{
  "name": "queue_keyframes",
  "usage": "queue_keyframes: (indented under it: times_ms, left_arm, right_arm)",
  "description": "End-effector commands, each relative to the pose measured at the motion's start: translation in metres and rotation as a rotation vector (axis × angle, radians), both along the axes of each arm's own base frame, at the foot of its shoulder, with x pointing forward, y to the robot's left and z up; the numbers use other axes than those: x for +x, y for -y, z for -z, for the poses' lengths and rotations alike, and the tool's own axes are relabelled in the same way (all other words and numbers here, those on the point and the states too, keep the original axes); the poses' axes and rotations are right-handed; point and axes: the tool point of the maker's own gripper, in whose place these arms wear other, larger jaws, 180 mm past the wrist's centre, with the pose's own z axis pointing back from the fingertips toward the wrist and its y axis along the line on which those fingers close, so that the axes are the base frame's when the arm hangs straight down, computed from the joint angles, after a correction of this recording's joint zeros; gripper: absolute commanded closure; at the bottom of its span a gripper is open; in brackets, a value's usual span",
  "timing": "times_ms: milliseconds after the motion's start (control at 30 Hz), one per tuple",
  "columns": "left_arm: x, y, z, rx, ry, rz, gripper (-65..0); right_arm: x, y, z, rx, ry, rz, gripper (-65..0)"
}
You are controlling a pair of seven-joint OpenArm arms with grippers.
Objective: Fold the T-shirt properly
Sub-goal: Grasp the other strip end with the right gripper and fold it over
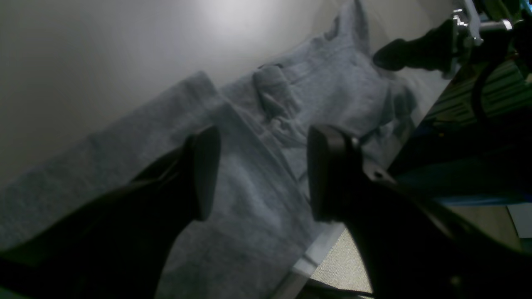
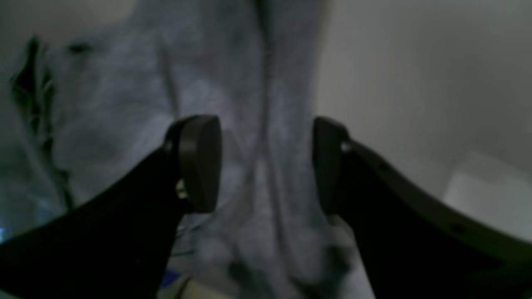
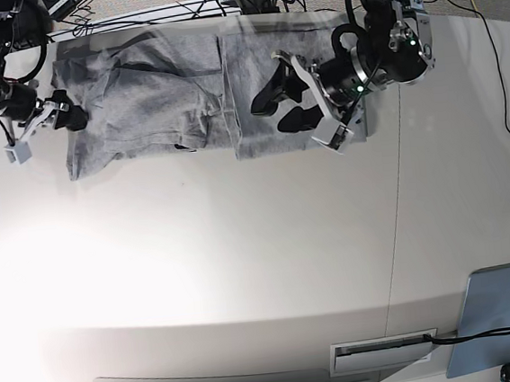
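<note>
The heather-grey T-shirt (image 3: 165, 100) lies partly folded along the far edge of the white table (image 3: 243, 255), with creases and a doubled layer on its right half. My left gripper (image 3: 281, 107) hovers open over that right half. In the left wrist view its fingers (image 1: 205, 172) stand wide apart above the T-shirt (image 1: 257, 199), nothing between them. My right gripper (image 3: 67, 114) is at the shirt's left edge. The blurred right wrist view shows it as the right gripper (image 2: 264, 164), open over the grey T-shirt (image 2: 249, 104) and holding nothing.
A flat grey-blue panel (image 3: 502, 312) lies at the table's near right corner. A slot (image 3: 383, 352) sits in the front edge. Cables (image 3: 130, 21) run behind the far edge, where the shirt reaches the table's rim (image 1: 316, 253).
</note>
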Motion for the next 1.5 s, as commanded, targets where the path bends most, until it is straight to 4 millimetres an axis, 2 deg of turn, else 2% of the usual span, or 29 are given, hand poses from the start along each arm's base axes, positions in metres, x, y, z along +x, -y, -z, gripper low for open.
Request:
queue_keyframes:
  times_ms: [0, 300, 467, 567, 733, 933, 1000, 1033, 1200, 1267, 1333, 1467]
  left_arm:
    - [0.004, 0.002, -0.012, -0.031, 0.040, -0.004, -34.3]
    - [0.005, -0.003, -0.005, 0.020, 0.040, -0.012, -34.3]
    - [0.005, -0.003, -0.005, 0.020, 0.040, -0.012, -34.3]
    - [0.005, -0.003, -0.005, 0.020, 0.040, -0.012, -34.3]
    - [0.005, -0.003, -0.005, 0.021, 0.040, -0.012, -34.3]
    - [0.005, -0.003, -0.005, 0.021, 0.040, -0.012, -34.3]
    - [0.005, -0.003, -0.005, 0.022, 0.039, -0.011, -34.3]
    - [0.005, -0.003, -0.005, 0.022, 0.039, -0.011, -34.3]
    - [0.005, -0.004, -0.004, 0.029, 0.039, -0.013, -34.3]
    - [0.006, -0.006, 0.000, 0.057, 0.039, -0.017, -34.3]
    - [0.006, -0.010, 0.005, 0.093, 0.037, -0.023, -34.3]
    - [0.007, -0.023, 0.018, 0.178, 0.044, -0.064, -34.3]
  right_arm:
    - [-0.003, 0.002, -0.003, -0.006, -0.013, -0.019, -34.2]
    - [-0.003, -0.017, -0.015, 0.104, 0.020, -0.069, -34.2]
    - [-0.003, -0.017, -0.014, 0.104, 0.018, -0.070, -34.2]
    - [-0.004, -0.025, -0.011, 0.111, 0.006, -0.091, -34.2]
    - [-0.008, -0.050, 0.002, 0.119, -0.015, -0.170, -34.1]
    - [-0.011, -0.057, 0.011, 0.094, -0.033, -0.200, -33.8]
    - [-0.010, -0.056, 0.010, 0.089, -0.027, -0.195, -31.2]
    - [-0.008, -0.054, 0.011, 0.081, -0.021, -0.191, -27.7]
    - [-0.003, -0.039, 0.017, -0.023, -0.013, -0.186, 0.0]
    - [0.002, -0.027, 0.017, -0.075, -0.012, -0.181, 0.0]
    - [0.013, -0.012, 0.008, -0.105, 0.020, -0.143, 0.0]
    - [0.036, 0.021, -0.030, -0.175, 0.133, -0.062, 0.0]
